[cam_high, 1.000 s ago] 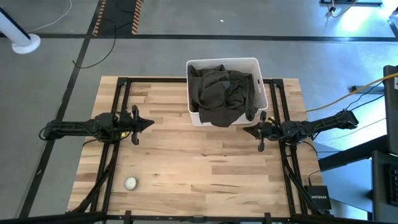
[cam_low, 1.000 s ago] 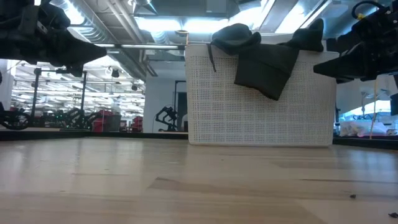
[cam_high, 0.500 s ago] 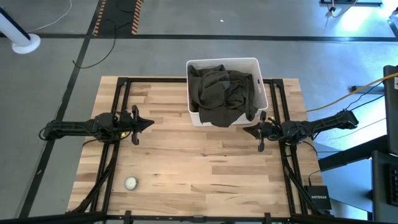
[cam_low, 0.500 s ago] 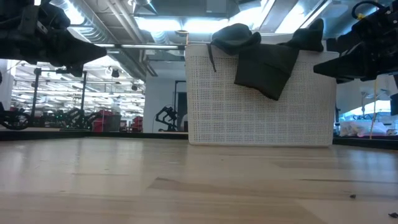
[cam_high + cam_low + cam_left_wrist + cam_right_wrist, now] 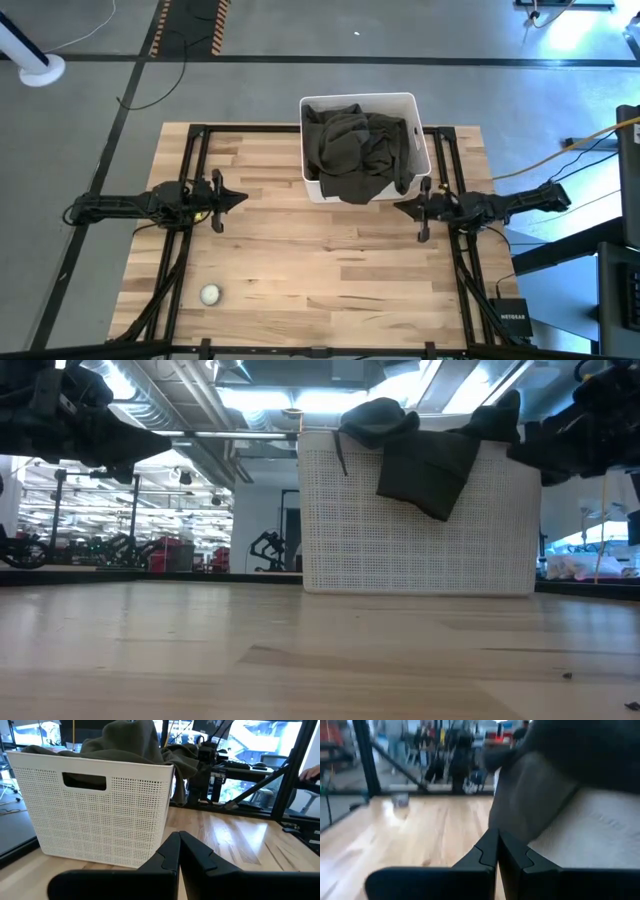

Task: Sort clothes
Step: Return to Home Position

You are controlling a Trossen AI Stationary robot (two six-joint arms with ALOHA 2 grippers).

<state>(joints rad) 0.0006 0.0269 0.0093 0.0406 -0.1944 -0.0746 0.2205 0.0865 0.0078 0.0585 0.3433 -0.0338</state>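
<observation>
A dark olive-brown garment (image 5: 358,150) is heaped in the white perforated bin (image 5: 408,100) at the table's far middle. One flap hangs over the bin's near rim (image 5: 428,475). The pink, black and khaki garments are out of view. My left gripper (image 5: 243,198) is shut and empty, left of the bin, with its fingertips together in the left wrist view (image 5: 178,839). My right gripper (image 5: 397,208) is shut and empty, just off the bin's near right corner. It faces the hanging flap (image 5: 530,800).
A small jar-like thing with a white top stands on the wooden table near its near left corner. Black frame rails (image 5: 190,160) run along both sides of the table. Bare wood (image 5: 320,260) lies between the grippers and the near edge.
My right gripper has risen a little, staying shut. The garment and the bin have not moved.
</observation>
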